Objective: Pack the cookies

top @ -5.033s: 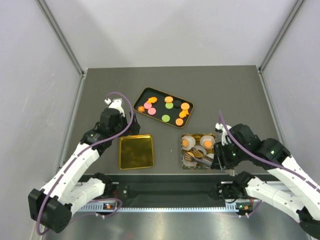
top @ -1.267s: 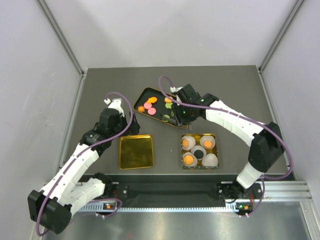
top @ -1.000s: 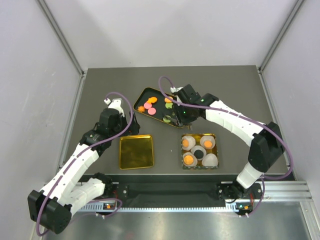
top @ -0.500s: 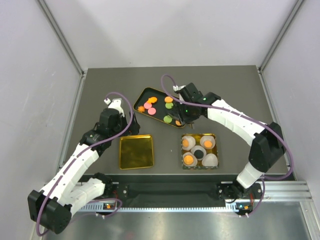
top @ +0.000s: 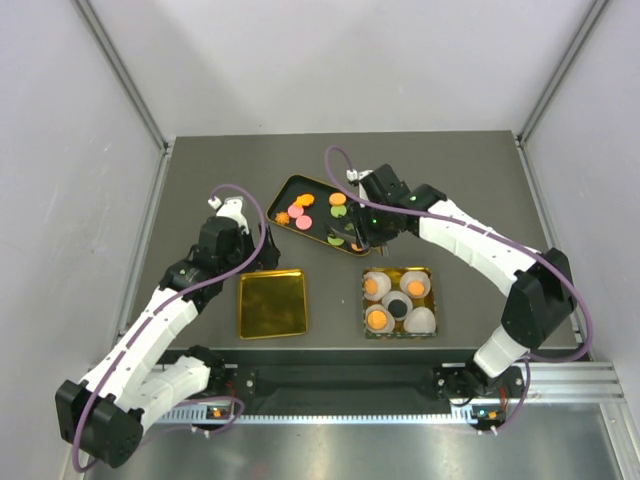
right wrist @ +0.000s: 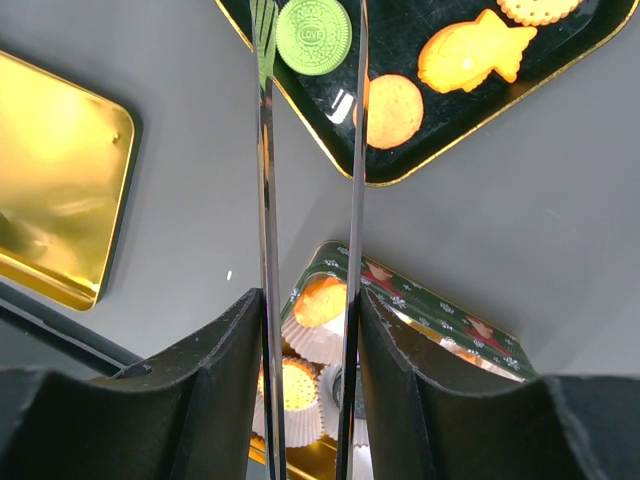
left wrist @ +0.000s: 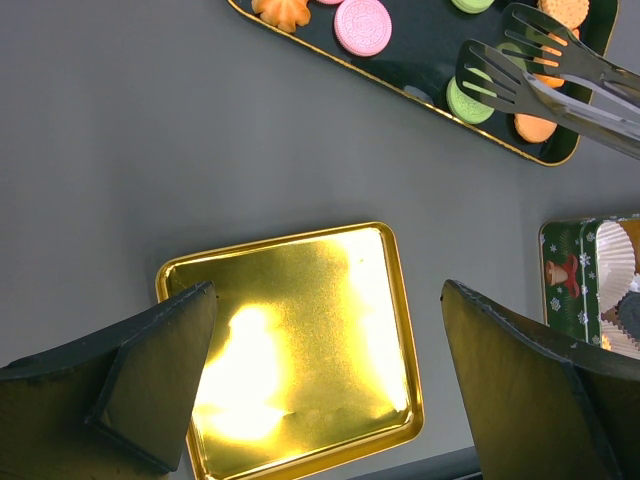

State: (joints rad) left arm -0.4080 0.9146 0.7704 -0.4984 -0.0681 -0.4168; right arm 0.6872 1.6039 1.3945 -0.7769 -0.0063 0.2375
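Right tool [right wrist: 306, 305] clamps metal tongs [right wrist: 263, 180], tips over a green cookie [right wrist: 313, 35] among the cookies [top: 303, 222] on the far black tray [right wrist: 400, 28]. Left tool [left wrist: 328, 300] gapes wide above the near gold tray [left wrist: 300, 335].

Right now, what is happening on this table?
The right gripper holds metal tongs over the black tray, their open tips near a green cookie. The tin of paper cups already holds some cookies. The left gripper hangs open above the gold tray, holding nothing.
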